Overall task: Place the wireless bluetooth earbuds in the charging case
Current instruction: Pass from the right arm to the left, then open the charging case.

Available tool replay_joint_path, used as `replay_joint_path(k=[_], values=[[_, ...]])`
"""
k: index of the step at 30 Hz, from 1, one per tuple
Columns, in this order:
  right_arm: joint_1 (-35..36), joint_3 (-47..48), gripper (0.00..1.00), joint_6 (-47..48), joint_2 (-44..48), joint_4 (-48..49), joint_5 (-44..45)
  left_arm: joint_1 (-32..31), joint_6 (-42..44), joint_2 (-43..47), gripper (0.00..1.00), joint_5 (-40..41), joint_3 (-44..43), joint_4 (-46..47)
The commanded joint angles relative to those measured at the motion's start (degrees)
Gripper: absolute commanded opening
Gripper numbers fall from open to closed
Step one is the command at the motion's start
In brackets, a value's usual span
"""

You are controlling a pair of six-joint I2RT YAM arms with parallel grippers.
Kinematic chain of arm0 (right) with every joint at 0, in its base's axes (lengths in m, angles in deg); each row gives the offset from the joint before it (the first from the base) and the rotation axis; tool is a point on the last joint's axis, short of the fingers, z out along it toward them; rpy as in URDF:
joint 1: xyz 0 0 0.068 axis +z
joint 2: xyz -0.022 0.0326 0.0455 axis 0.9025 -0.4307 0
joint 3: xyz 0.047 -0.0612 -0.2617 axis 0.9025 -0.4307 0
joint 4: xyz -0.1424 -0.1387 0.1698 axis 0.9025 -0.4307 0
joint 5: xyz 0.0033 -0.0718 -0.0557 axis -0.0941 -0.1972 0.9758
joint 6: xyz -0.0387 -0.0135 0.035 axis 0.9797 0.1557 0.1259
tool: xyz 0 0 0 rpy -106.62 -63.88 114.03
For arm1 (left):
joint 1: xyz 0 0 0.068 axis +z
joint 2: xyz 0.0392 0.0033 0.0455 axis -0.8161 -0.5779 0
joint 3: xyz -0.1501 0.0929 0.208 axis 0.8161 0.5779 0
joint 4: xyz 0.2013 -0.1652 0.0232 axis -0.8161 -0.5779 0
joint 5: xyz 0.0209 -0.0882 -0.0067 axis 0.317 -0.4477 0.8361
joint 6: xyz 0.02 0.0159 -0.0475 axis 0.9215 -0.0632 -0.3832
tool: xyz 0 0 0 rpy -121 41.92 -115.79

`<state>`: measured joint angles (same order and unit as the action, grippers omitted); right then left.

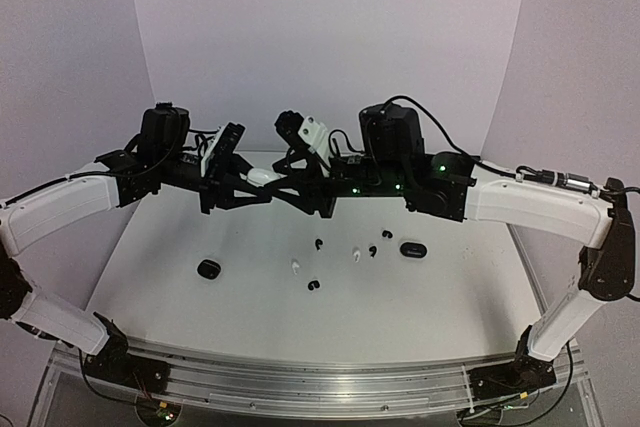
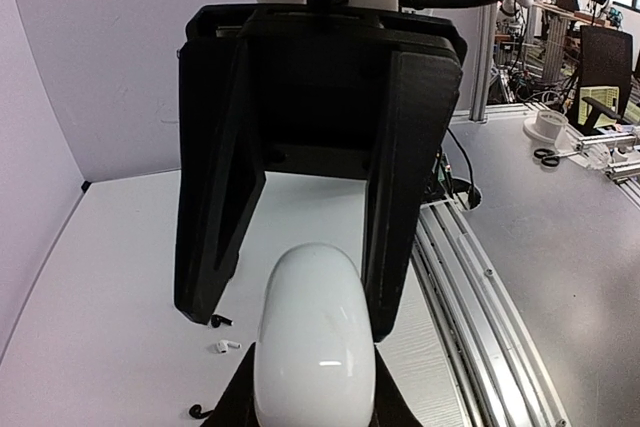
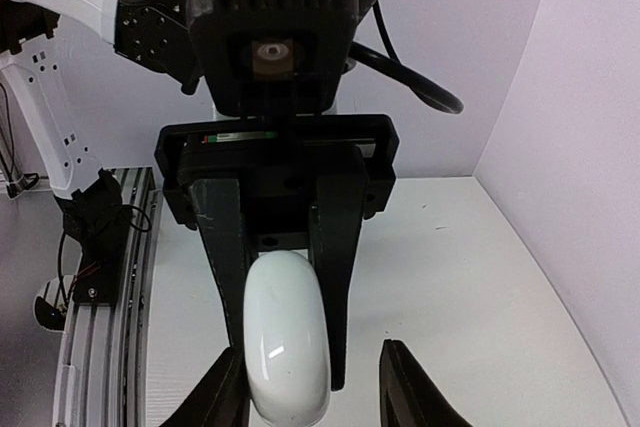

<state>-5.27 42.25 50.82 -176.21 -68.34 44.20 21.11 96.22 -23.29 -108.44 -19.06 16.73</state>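
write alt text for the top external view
Two robot arms meet above a white table, the left tool gripping a white charging case with the right tool open around it. Below lie two black cases, four black earbuds and two white earbuds.

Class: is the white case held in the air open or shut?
Shut. In both wrist views the white case is one smooth closed pebble, no lid raised, no cavity showing.

A white tabletop [image 1: 180, 297] is lying inside a pale flat-walled backdrop [image 1: 330, 37], and an aluminium rail [image 1: 300, 379] is running along its near edge. Off to 1 side, black-handled scissors [image 2: 546, 157] are resting on a grey bench [image 2: 560, 257].
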Motion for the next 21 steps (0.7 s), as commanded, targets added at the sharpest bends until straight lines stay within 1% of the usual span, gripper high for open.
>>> replay_joint_path(k=[1, 11, 16, 21], values=[[-0.1, 2.3, 0.44, -1.4, 1.3, 2.8, 3.5, -0.3, 2.5, 0.0, 0.0, -0.5, -2.3, -2.5], [-0.4, 3.8, 0.42, -2.2, 0.7, 2.9, 5.6, -0.4, 7.8, -0.4, 0.0, -1.2, -3.1, -7.8], [-1.2, 4.1, 0.39, -3.6, 0.9, 3.1, 4.2, -0.4, 8.6, -0.5, 0.0, -0.7, -3.3, -8.9], [-1.5, 4.3, 0.39, -4.4, 1.1, 3.3, 2.8, -0.5, 10.3, -0.6, 0.0, 0.3, -3.1, -10.6]])
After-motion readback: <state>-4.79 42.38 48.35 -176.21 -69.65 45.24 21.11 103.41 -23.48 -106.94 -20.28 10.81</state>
